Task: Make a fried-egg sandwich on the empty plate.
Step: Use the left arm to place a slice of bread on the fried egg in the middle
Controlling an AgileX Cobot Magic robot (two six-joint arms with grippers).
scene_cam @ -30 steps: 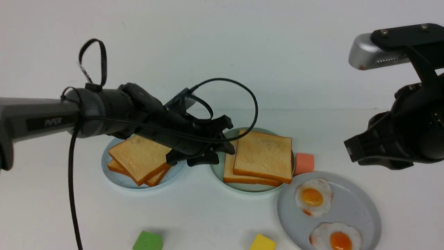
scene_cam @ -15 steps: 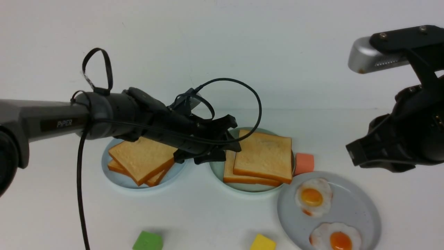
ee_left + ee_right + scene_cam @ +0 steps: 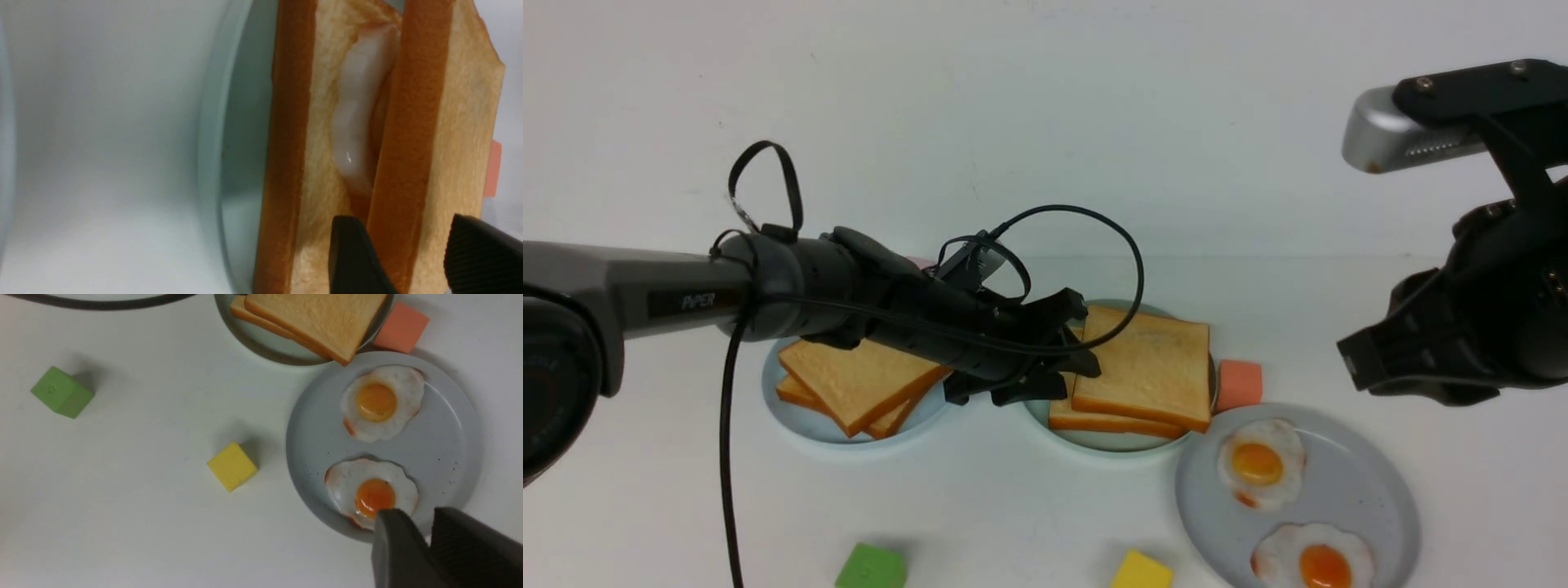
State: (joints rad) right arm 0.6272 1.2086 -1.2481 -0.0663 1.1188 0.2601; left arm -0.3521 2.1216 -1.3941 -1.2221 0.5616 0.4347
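The left gripper [image 3: 1086,336] has its jaws spread on either side of the left edge of the top slice [image 3: 1147,363]. In the left wrist view one jaw sits in the gap between the two slices and the other lies over the slice's upper face (whether they press on it cannot be told). Under that slice a white egg [image 3: 359,114] lies on the bottom slice [image 3: 1094,422]. This sandwich rests on the mint-green plate [image 3: 1039,402] in the middle of the worktop [image 3: 1013,506], with the top slice set askew, shifted right of the bottom one.

The right gripper [image 3: 423,518] hangs high at the right, its jaws only slightly parted with nothing between them. Below it lies the grey plate [image 3: 1372,490], carrying a fried egg [image 3: 1258,461] and a second fried egg [image 3: 1315,563].

An orange block [image 3: 1240,384] stands just beside the mint-green plate's right side. To the left, a pale blue plate [image 3: 809,426] holds two stacked loose toast slices [image 3: 849,371]. A green block [image 3: 872,567] and a yellow block [image 3: 1141,572] sit at the front.
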